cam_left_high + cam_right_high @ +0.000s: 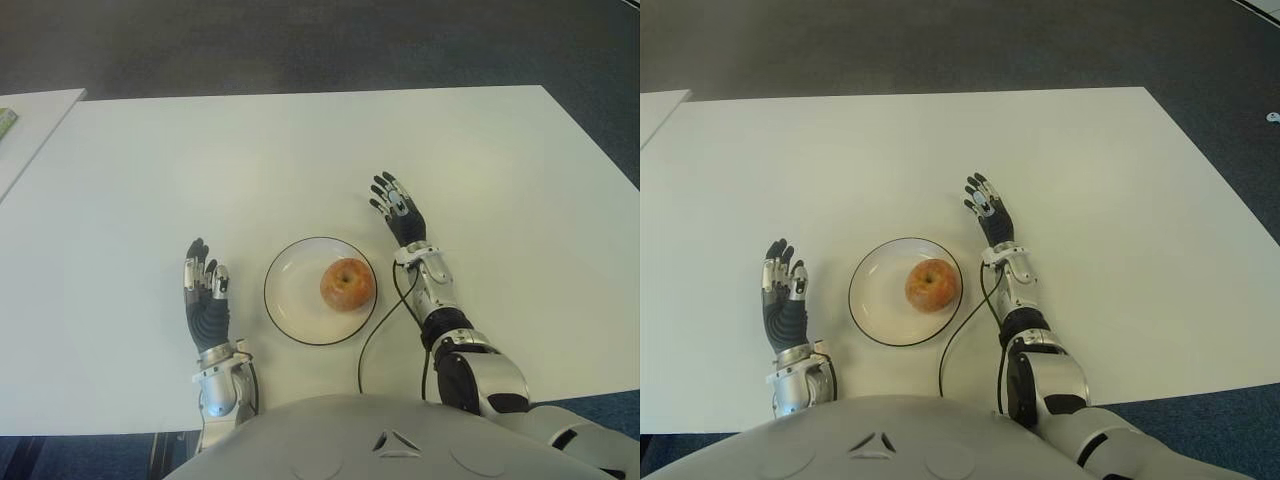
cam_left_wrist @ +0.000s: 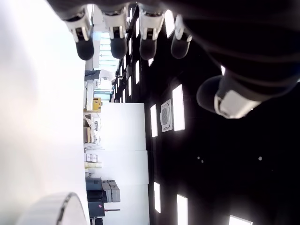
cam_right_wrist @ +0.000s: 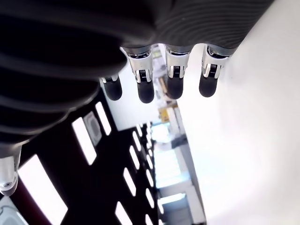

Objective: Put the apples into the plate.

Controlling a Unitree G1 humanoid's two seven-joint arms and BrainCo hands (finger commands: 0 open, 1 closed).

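1. In the left eye view, a red-yellow apple [image 1: 347,284] sat inside the round white plate [image 1: 290,300], toward the plate's right side, slightly below the centre of the frame. The plate lay on the white table [image 1: 300,150]. The left hand [image 1: 205,292] showed just left of the plate, fingers stretched out and apart, holding nothing. The right hand [image 1: 398,208] showed to the upper right of the plate, fingers likewise extended and empty. A thin black cable [image 1: 375,330] curved from the right forearm down past the plate's right edge.

2. In the right eye view, the same layout appeared shifted leftward: the apple in the plate at centre-left, one hand on each side. The edge of a second white table [image 1: 660,105] showed at the upper left.

3. In the left wrist view, the left hand's fingertips [image 2: 85,49] hung straight along the top of the frame, spread, gripping nothing.

4. In the right wrist view, the right hand's fingertips [image 3: 174,89] were extended side by side in the upper half, nothing between them.
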